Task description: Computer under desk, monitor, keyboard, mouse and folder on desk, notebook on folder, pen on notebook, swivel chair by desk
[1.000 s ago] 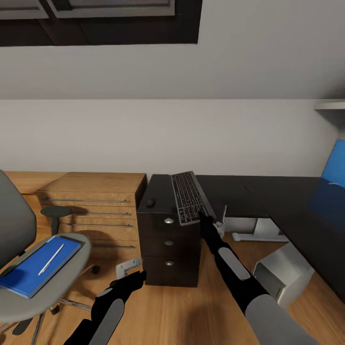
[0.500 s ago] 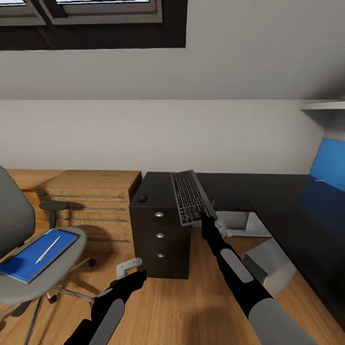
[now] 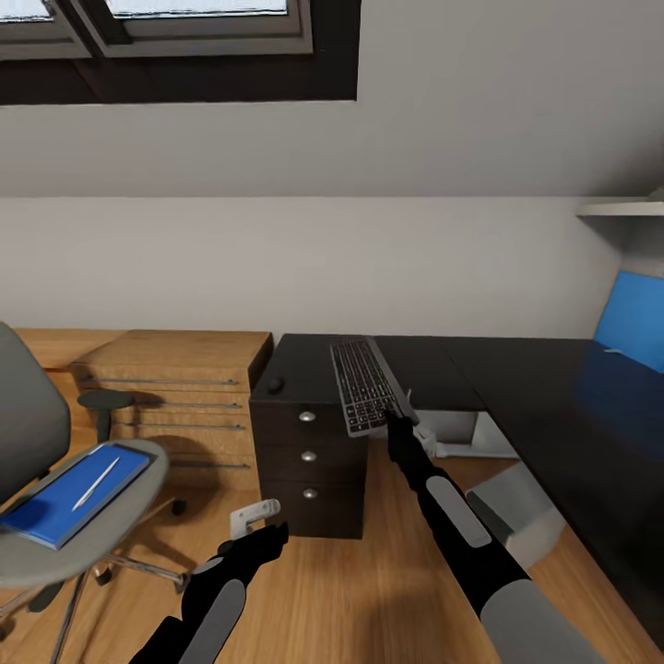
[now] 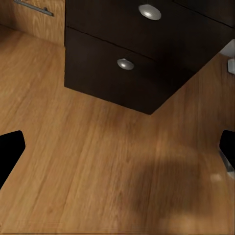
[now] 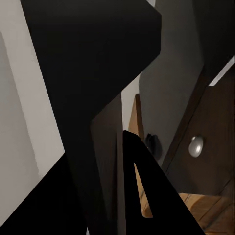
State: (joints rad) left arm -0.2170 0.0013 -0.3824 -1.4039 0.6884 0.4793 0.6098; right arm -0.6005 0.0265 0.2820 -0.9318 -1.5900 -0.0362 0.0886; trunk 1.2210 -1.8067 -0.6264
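The right gripper (image 3: 398, 417), fingers clamped on the near end of the slim grey-framed dark-keyed keyboard (image 3: 365, 385), has held it in the last half second at much the same tilt over the glossy black desk (image 3: 516, 387), above the drawer unit. The small dark mouse (image 3: 275, 384) sits at the desk's left corner (carrying the keyboard on seems the likely next step). The left gripper (image 3: 267, 527) hangs over the wood floor, fingers wide apart, while the bright blue folder (image 3: 65, 498) waits on the grey swivel chair (image 3: 101, 535).

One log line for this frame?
right gripper: holding keyboard over desk | left gripper: open, idle | mouse: on desk
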